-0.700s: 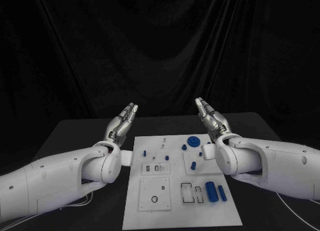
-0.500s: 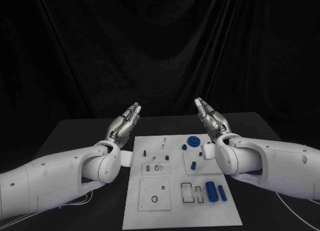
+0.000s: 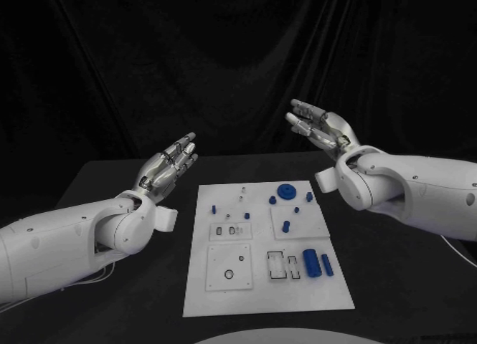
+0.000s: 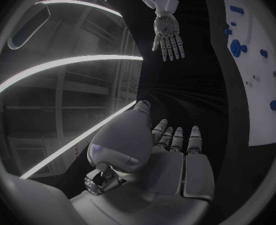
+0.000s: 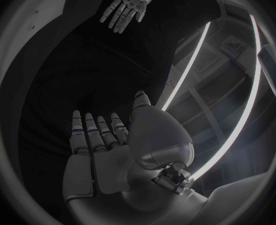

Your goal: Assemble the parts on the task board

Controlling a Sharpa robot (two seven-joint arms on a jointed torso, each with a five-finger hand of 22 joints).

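Above the far end of the task board (image 3: 269, 287) both arms are raised off the table, one to either side of the white plate, and neither touches anything. The left hand (image 3: 168, 166) hangs beyond the board's far left corner, fingers straight and apart, nothing in it. The right hand (image 3: 321, 129) is higher, beyond the board's far right corner, released too, its fingers loosely spread.

On the board the blue parts lie scattered: a round toothed gear (image 3: 287, 191) near the far edge, a few small pegs (image 3: 287, 226) about the middle, and a thick cylinder (image 3: 312, 262) with a slimmer pin (image 3: 327, 265) just beside it toward the board's right edge. Cut-outs and an oval hole sit on the left half of the board, unfilled.

To my eye the assembly has not started; this looks like the ready pose. The next move calls for one hand to come down over a chosen part and close on it cleanly.
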